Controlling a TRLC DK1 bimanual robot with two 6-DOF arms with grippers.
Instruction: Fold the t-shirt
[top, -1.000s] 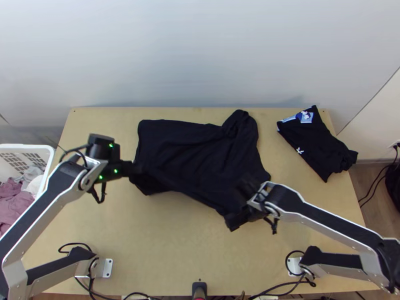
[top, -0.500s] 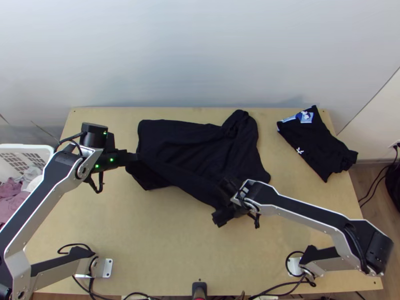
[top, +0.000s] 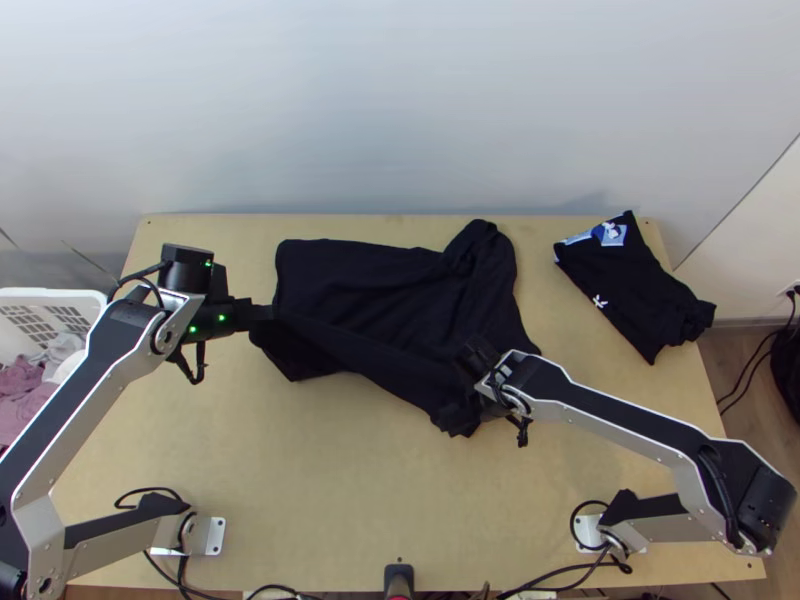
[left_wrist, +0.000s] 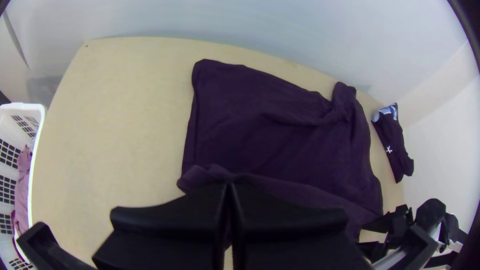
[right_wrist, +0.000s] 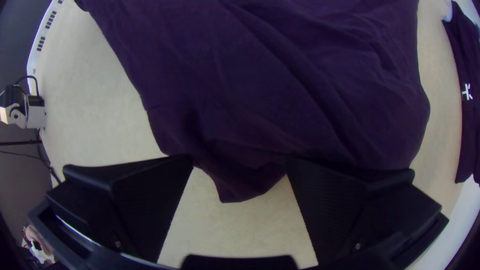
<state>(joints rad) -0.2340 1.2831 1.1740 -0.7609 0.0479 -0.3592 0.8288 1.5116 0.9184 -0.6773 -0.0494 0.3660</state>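
So here's the pale wooden counter (top: 300, 470), wide across the scene, and on its middle lies the black t-shirt (top: 390, 290), mostly spread but creased, bunched up at its far right corner! Off beyond the counter's left edge, a white basket (top: 52, 293) with pink cloth (top: 18, 382) inside. Over at the far right of the counter, a dark folded garment (top: 635, 295), well apart from the shirt. Now to the left end effector (top: 270, 312): fingers together, clamped on the shirt's left side, near its lower corner. And the right end effector (top: 462, 388)? Fingers apart, over the shirt's near corner, dark cloth between them! Smallest of all, a white mark (top: 600, 301) on the folded garment.
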